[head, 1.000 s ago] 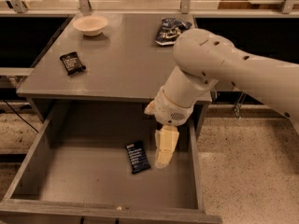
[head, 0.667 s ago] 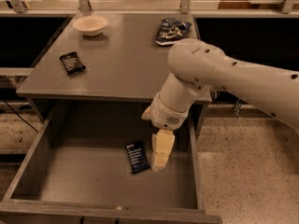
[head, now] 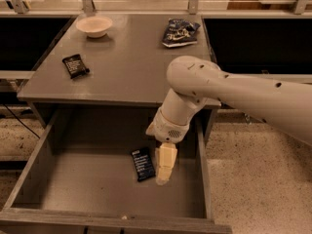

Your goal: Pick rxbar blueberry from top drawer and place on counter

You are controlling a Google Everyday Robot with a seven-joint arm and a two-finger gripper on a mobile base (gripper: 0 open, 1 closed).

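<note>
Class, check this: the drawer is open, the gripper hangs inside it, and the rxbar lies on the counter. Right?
No. The rxbar lies on the drawer floor, beside the gripper, not on the counter; the camera view shows it. The rest holds.

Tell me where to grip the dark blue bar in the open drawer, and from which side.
Grip the rxbar blueberry across its narrow width at mid-length, coming straight down from above: it lies flat on the top drawer floor, so only its long edges offer purchase. The gripper hangs close beside it.
</note>
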